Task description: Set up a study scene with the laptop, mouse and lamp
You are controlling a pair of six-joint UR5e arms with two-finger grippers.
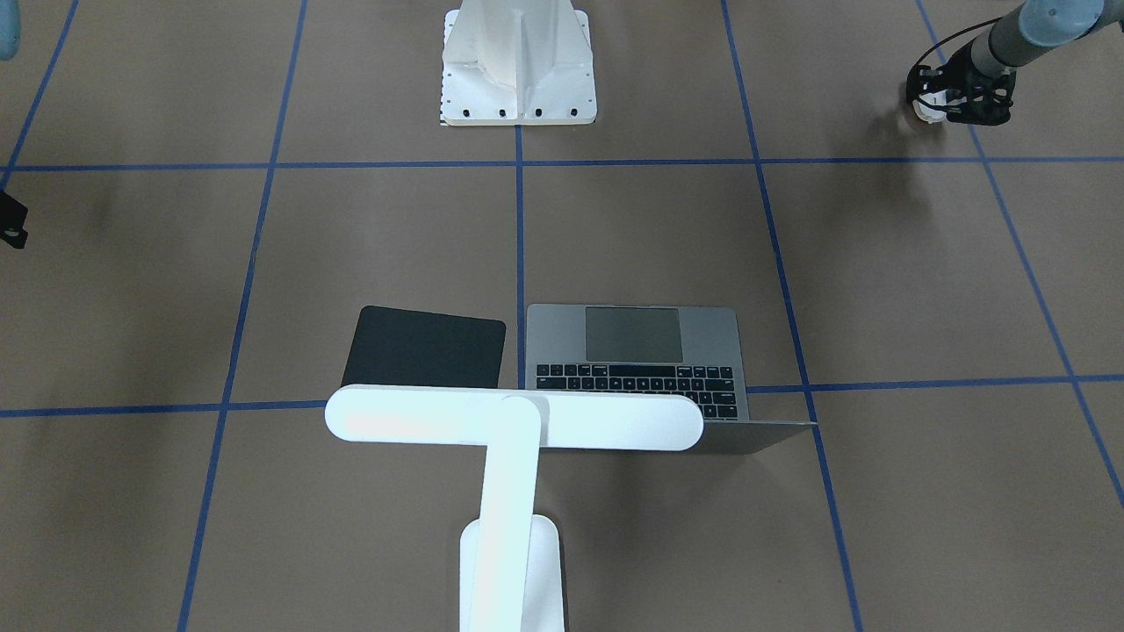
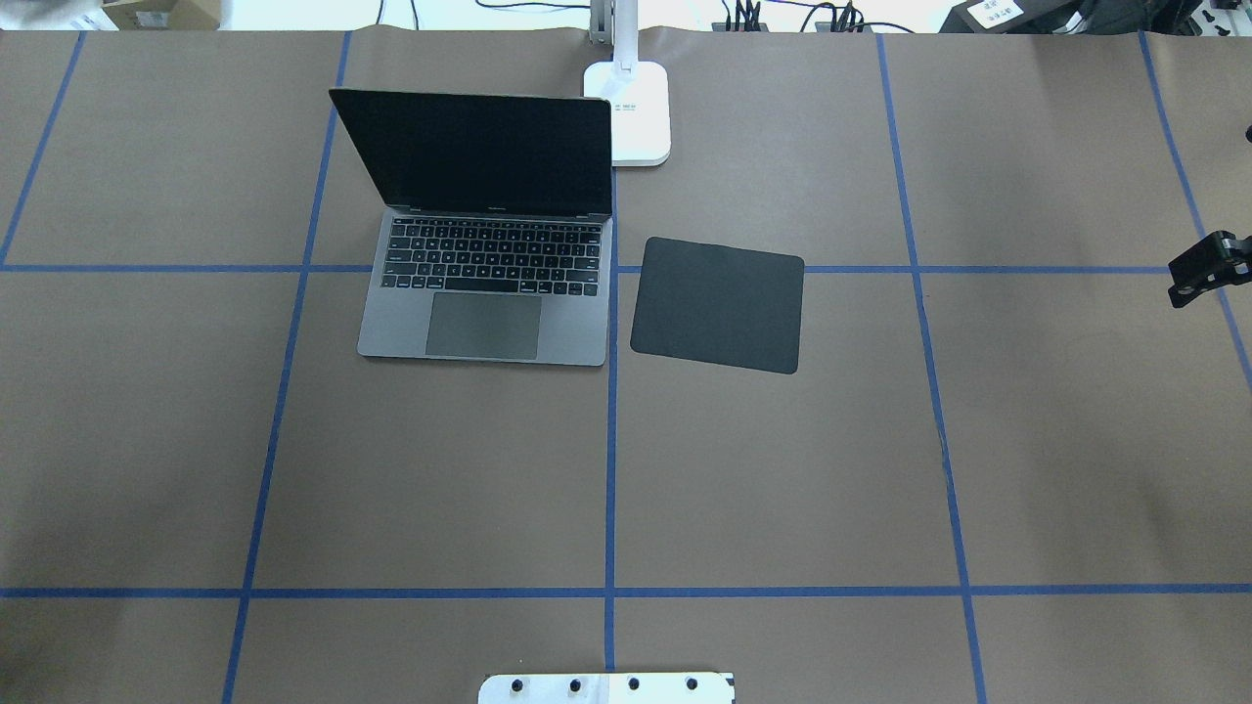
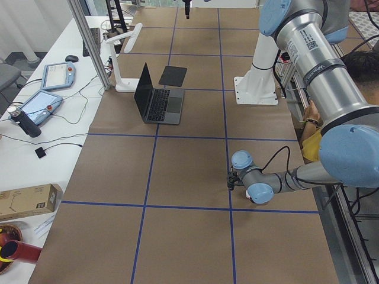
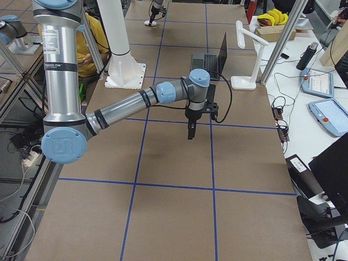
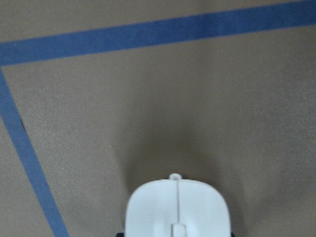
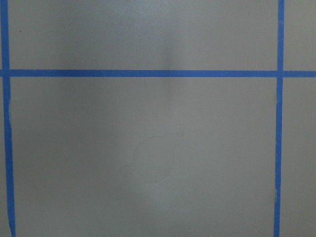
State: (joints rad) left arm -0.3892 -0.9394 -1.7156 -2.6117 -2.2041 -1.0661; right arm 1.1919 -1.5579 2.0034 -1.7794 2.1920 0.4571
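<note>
The laptop [image 2: 484,293] stands open on the brown table, left of centre in the overhead view; it also shows in the front-facing view [image 1: 637,351]. The white lamp [image 1: 514,421] stands behind it, its base [image 2: 641,108] at the table's far edge. The white mouse [image 1: 929,107] sits low at the table's left end, between the fingers of my left gripper [image 1: 953,95], which is shut on it. The mouse fills the bottom of the left wrist view [image 5: 177,210]. My right gripper [image 2: 1208,266] hangs at the right edge, cut off; it is open.
A flat black mat [image 2: 719,303] lies just right of the laptop. The white ribbed pedestal [image 1: 518,66] stands at the robot's side of the table. Blue tape lines grid the brown surface. A side bench with tablets [image 3: 41,103] runs along the far edge.
</note>
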